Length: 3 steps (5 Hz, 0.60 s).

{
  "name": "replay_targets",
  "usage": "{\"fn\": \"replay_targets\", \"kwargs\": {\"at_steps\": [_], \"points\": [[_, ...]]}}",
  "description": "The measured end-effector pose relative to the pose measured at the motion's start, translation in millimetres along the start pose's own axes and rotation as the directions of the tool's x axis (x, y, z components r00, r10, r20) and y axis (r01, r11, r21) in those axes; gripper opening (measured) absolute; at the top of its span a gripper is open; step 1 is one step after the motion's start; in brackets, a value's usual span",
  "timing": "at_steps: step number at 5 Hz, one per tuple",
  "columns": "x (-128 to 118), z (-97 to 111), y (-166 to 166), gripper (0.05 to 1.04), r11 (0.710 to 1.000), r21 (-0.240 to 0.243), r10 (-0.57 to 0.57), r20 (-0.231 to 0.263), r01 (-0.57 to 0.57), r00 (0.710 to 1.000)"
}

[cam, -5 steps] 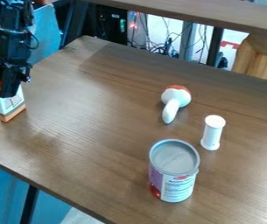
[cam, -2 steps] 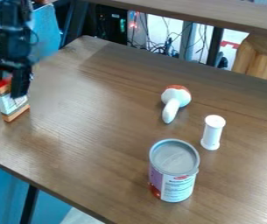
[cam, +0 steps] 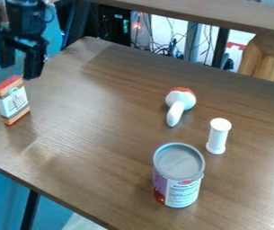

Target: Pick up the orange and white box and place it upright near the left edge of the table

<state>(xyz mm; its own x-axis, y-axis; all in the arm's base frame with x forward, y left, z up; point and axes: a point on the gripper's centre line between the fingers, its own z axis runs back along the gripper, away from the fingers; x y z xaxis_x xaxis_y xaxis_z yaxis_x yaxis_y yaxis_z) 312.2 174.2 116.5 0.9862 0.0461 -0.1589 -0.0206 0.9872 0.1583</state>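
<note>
My gripper (cam: 19,72) hangs at the upper left of a brown wood-grain table (cam: 103,130), its jaws apart above an upright orange-and-white box (cam: 12,100) near the table's left edge. Toward the right, a white mushroom-shaped object with an orange-red cap (cam: 179,105) lies near an upright white cylinder (cam: 218,136), with a metal can (cam: 178,175) standing closer to my camera. Beyond the far edge, I see tangled cables (cam: 166,48), a black case (cam: 113,24) and a wooden piece of furniture (cam: 265,60) at right; blue shows below the table's near left side.
</note>
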Motion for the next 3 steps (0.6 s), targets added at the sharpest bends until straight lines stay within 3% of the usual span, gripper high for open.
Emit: {"fn": "replay_targets", "kwargs": {"at_steps": [1, 2, 3], "points": [[16.9, 25.8, -25.7, 1.000, 0.998, 0.011, -0.070, 0.057, 0.070, 0.996], [35.8, 50.1, -78.5, 1.000, 0.977, 0.034, -0.212, 0.097, 0.210, 0.972], [51.0, 43.9, -133.6, 1.000, 0.953, 0.016, -0.301, 0.119, 0.301, 0.946]]}}
